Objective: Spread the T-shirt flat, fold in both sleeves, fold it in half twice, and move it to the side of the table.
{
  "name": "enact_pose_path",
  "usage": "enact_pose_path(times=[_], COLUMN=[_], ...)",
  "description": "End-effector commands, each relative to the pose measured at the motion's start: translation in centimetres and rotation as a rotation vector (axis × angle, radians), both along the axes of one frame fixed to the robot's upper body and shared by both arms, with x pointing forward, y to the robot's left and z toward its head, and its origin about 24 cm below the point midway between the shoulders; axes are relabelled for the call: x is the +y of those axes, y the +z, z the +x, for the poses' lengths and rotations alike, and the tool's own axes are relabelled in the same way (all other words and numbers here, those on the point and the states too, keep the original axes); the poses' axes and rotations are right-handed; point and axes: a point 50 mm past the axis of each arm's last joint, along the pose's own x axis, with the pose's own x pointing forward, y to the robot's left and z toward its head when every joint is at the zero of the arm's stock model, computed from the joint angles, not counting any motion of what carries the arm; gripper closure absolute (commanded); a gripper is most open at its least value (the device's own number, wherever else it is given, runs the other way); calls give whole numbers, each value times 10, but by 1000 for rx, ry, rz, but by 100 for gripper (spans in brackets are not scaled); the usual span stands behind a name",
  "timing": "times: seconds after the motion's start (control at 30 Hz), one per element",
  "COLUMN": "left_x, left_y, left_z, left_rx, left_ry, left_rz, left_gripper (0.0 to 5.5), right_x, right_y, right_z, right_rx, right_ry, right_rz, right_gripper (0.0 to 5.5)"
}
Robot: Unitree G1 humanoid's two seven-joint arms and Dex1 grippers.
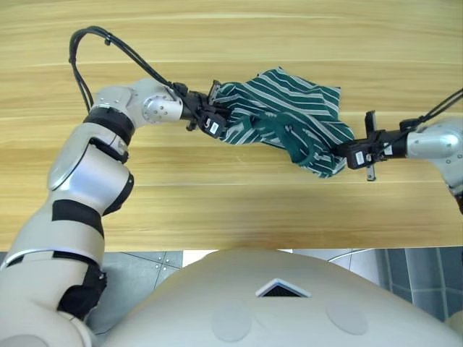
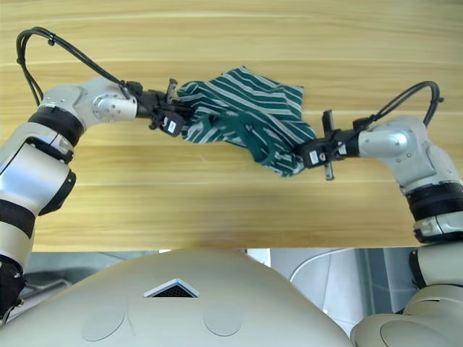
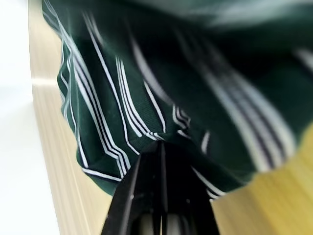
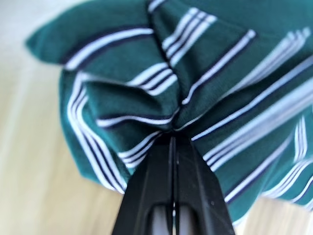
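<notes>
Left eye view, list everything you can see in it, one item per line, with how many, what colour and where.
dark green white-striped fabric T-shirt: one, green with white stripes, bunched up mid-table, stretched between the two grippers
light wooden table: one, pale wood grain, under the shirt and spanning the view
grey tiled floor: one patch, grey, below the table's near edge
left gripper: one, black, at the shirt's left end, jaws shut on the cloth
right gripper: one, black, at the shirt's right end, jaws shut on the cloth
</notes>
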Motion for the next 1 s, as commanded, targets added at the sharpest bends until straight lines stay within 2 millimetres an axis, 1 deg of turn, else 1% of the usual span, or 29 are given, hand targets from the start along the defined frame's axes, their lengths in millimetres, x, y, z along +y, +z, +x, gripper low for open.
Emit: enact_pose_path(times=[0.03,0.07,0.17,0.23,0.3,0.37,0.43,0.53,0.67,0.73,0.8,0.9,1.0], left_x=[32,33,38,42,45,45,46,52,64,72,79,87,86], left_y=[-34,-36,-39,-41,-43,-45,-45,-43,-37,-31,-26,-25,-18], left_z=[-23,-24,-26,-27,-29,-32,-36,-44,-60,-63,-62,-67,-68], left_rx=[114,118,124,126,129,141,155,189,243,231,208,206,185], left_ry=[59,66,107,131,150,160,166,177,183,206,236,255,250], left_rz=[138,136,125,121,113,83,38,-22,-128,-157,-160,-143,-159], left_gripper=[550,550,550,550,550,550,550,550,550,550,550,550,550], right_x=[-20,-23,-39,-42,-35,-22,-8,3,6,7,6,2,-5], right_y=[1,4,16,24,32,38,41,40,37,34,28,22,19], right_z=[-18,-19,-13,-7,0,10,15,17,19,14,9,3,-4], right_rx=[74,71,29,-8,-53,-110,-140,-144,-152,-150,-136,-111,-77], right_ry=[-38,-50,-119,-145,-145,-135,-121,-110,-136,-145,-153,-172,-177], right_rz=[-59,-57,-76,-50,20,119,217,283,330,356,368,366,349], right_gripper=[547,547,547,547,547,547,547,547,547,547,547,547,547])
